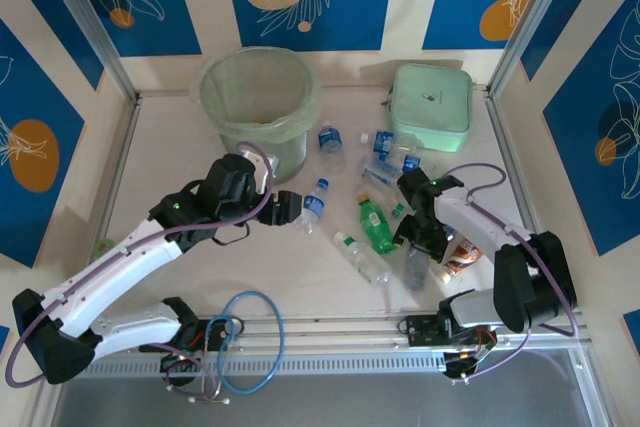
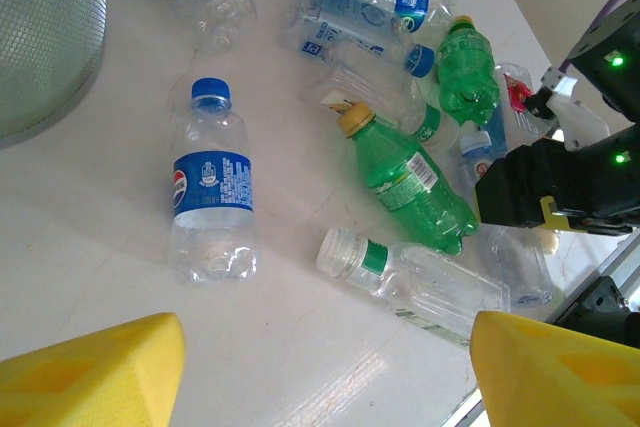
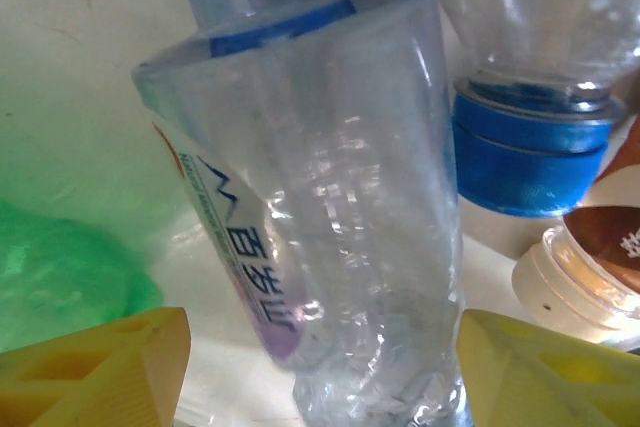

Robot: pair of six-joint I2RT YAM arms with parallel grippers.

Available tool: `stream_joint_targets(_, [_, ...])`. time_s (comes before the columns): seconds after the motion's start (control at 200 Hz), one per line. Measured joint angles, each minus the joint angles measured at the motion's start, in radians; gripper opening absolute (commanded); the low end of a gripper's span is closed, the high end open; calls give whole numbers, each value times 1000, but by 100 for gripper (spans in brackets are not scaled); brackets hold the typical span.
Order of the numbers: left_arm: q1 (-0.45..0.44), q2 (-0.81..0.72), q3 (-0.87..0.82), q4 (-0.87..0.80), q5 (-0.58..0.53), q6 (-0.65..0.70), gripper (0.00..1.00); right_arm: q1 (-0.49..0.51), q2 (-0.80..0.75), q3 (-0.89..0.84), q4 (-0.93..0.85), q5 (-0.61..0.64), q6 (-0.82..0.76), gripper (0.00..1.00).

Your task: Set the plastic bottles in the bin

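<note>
Several plastic bottles lie across the table's middle. The bin (image 1: 258, 102) stands at the back left, and its wall (image 2: 45, 27) fills the left wrist view's upper left corner. My left gripper (image 1: 290, 209) (image 2: 325, 367) is open above bare table. Ahead of it lie a blue-labelled bottle (image 2: 212, 192), a green bottle (image 2: 410, 182) and a clear white-capped bottle (image 2: 410, 282). My right gripper (image 1: 416, 243) (image 3: 325, 367) is open and straddles a clear blue-capped bottle (image 3: 340, 207). The right finger touches that bottle; a gap shows at the left finger.
A mint green square case (image 1: 432, 102) sits at the back right. A bottle with a brown-orange label lies beside the right arm. Metal frame rails border the table on all sides. A blue cable loop (image 1: 250, 337) hangs over the near rail.
</note>
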State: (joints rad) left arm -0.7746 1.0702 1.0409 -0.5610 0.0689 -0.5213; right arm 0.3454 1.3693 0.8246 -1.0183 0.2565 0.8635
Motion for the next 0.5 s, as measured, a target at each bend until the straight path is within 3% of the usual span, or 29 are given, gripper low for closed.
stream_joint_targets(0.28, [0, -1, 0, 0, 0, 6, 76, 0, 111, 6, 54, -3, -22, 72])
stream_joint_targets(0.5, [0, -2, 0, 0, 0, 7, 76, 3, 117, 6, 74, -3, -30, 58])
